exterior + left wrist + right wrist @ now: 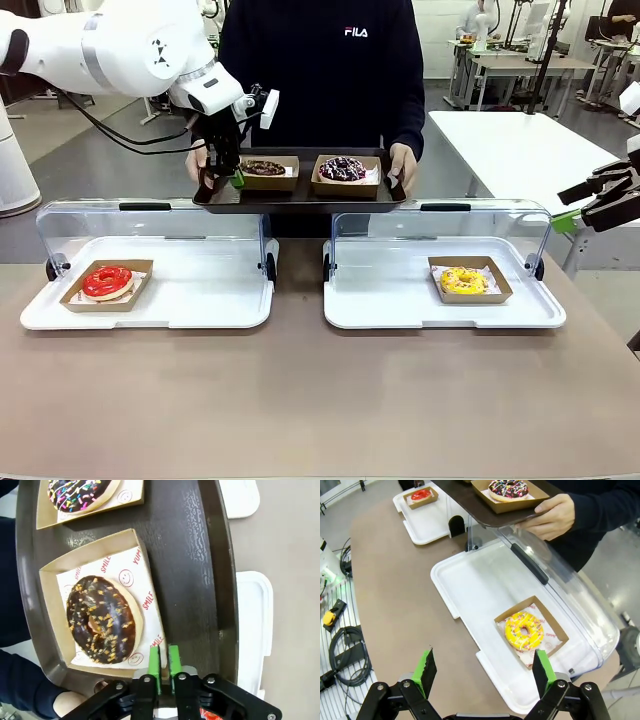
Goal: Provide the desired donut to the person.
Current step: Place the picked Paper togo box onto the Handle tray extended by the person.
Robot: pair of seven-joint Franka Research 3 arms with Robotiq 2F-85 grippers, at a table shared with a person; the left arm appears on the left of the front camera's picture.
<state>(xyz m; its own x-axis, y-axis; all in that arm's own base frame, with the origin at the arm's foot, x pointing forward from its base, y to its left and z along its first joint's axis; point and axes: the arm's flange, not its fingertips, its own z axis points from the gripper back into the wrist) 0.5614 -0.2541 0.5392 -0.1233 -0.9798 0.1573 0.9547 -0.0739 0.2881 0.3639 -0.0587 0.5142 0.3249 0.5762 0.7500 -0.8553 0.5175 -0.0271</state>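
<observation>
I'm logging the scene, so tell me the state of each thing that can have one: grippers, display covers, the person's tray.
Left gripper: pads almost together at the corner of the donut box; grip unclear.
Right gripper: open, empty.
Left cover: raised.
Right cover: raised.
Tray: held up by the person's hand.

Glossy chocolate donut (pixel 102 621), matt cardboard tray (pixel 52 575)
</observation>
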